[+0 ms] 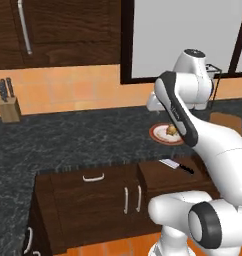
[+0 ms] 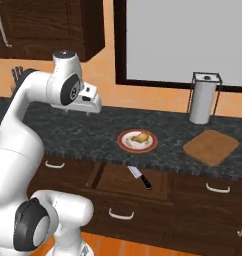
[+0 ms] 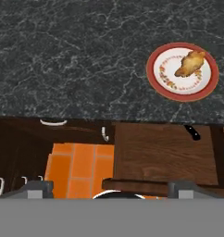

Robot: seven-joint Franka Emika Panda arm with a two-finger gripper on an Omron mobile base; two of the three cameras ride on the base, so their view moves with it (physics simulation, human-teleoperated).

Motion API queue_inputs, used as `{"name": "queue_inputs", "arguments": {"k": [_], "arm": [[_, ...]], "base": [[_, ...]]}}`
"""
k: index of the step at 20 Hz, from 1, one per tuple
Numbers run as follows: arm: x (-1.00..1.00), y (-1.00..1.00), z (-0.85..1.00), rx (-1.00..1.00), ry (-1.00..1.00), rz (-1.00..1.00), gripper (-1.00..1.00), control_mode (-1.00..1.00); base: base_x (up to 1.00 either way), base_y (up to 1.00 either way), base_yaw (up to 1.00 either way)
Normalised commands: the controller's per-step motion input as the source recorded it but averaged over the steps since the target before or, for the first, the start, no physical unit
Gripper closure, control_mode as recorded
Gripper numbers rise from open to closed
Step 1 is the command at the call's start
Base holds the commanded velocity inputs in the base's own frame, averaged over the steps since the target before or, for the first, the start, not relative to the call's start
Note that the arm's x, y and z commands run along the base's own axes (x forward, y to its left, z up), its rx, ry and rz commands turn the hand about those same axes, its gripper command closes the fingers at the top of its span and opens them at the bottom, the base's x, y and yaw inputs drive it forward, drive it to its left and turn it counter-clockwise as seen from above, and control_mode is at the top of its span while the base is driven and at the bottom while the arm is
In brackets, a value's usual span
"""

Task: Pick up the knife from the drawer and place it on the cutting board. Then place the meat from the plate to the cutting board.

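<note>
We hold our claw [image 2: 88,106] wide open and empty above the table [image 2: 83,132], at nine o'clock of the plate [image 2: 137,140], ready to descend. The knife [image 2: 140,178] lies in the open drawer [image 2: 118,182] at six o'clock of the plate, which carries the meat [image 2: 140,136]; the board [image 2: 211,147] waits at three o'clock. We read no writing.

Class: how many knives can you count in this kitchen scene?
4: one knife lies in the open drawer; three stand in the knife block at the counter's left. Others may be hidden.

Dark speckled counter [image 2: 93,137] carries the plate [image 2: 137,141], cutting board [image 2: 211,147], paper-towel holder [image 2: 202,98] and knife block [image 1: 8,103].
</note>
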Motion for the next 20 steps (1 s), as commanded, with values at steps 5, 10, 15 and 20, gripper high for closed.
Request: {"name": "queue_inputs", "arguments": {"k": [5, 10, 15, 20], "arm": [[0.00, 0.00, 0.00, 0.00, 0.00, 0.00, -1.00, 1.00], [0.00, 0.00, 0.00, 0.00, 0.00, 0.00, -1.00, 1.00], [0.00, 0.00, 0.00, 0.00, 0.00, 0.00, -1.00, 1.00], [0.00, 0.00, 0.00, 0.00, 0.00, 0.00, -1.00, 1.00]], "base": [[0.00, -1.00, 0.26], [0.00, -0.98, 0.36], [0.00, -0.80, 0.50], [0.01, -0.65, 0.52]]}}
